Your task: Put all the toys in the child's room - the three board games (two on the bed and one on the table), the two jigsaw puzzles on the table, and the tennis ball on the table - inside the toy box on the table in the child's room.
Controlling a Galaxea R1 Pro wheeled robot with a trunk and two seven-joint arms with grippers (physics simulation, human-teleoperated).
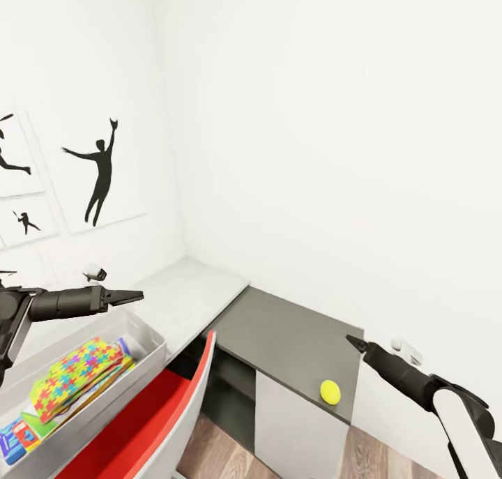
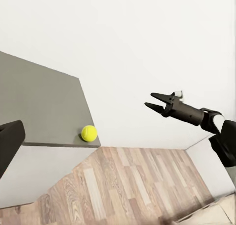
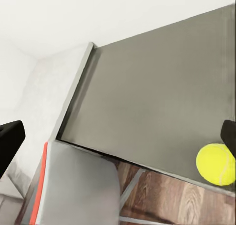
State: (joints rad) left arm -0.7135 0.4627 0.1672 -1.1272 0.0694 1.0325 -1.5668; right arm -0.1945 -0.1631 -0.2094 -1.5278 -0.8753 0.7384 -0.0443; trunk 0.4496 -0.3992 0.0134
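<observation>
Toys first: the toy box (image 1: 150, 343) at about 8 o'clock already has a jigsaw puzzle (image 1: 77, 376) and a blue board game (image 1: 17, 438) inside. Left gripper (image 1: 134, 297) hangs over its far rim, jaws open and empty. Tennis ball (image 1: 330, 392) sits near the dark surface's (image 1: 293, 339) front edge, around 5 o'clock, right gripper (image 2: 153, 100) just beside it, jaws apart, nothing in them.

Yellow tennis ball (image 1: 330, 392) near dark desk edge, jigsaw puzzles (image 1: 78, 376) seemingly stacked in grey toy box (image 1: 150, 339)
</observation>
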